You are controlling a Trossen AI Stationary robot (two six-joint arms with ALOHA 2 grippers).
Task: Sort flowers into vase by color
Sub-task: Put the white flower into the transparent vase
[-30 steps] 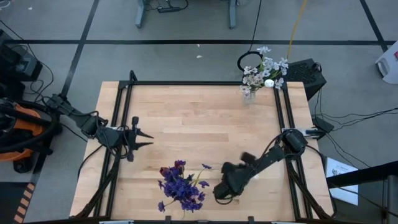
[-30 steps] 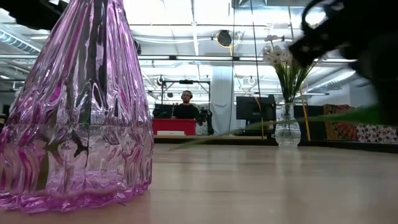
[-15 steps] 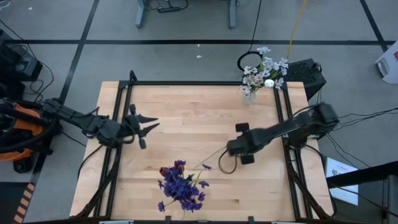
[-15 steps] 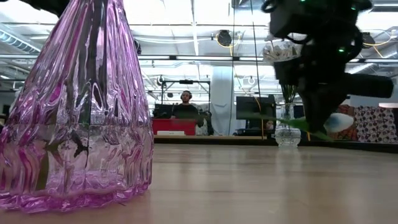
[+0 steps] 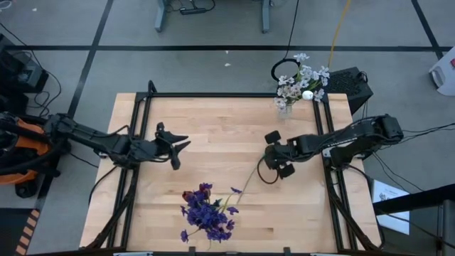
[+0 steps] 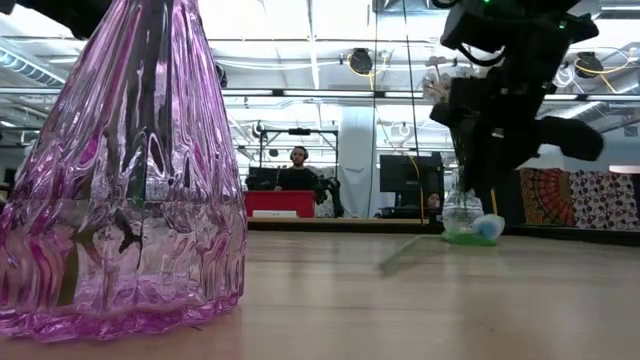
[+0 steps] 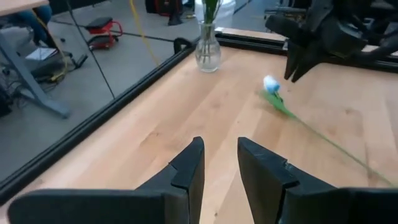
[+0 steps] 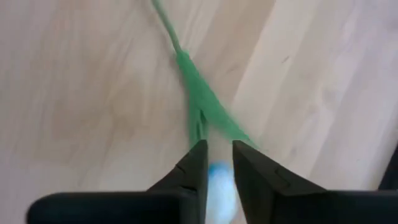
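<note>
Right gripper sits mid-table, right of centre, fingers nearly together with only a thin gap. From the right wrist view the white tulip bud is right at or just under the tips, but I can't tell whether they're actually pinching it or just hovering over it. In the left wrist view the bud looks to be lying on the wood just under the right gripper's tips, so my read is that it's on the table, not lifted. The stem runs from the bud near-left toward the purple vase, long axis diagonal, and its far end sits next to the purple bunch at the near edge. White vase with white sprays is at the far right corner, beyond the right gripper and to its right. So the bud end is already on the side of its target; the carry would be far-right, with the stem trailing. Right arm is clearly the nearer one to both tulip and white vase. Left gripper is left of centre, fingers slightly apart, holding nothing, pointed toward the tulip but well apart from it. My call: confirm the grip before any lift.
</note>
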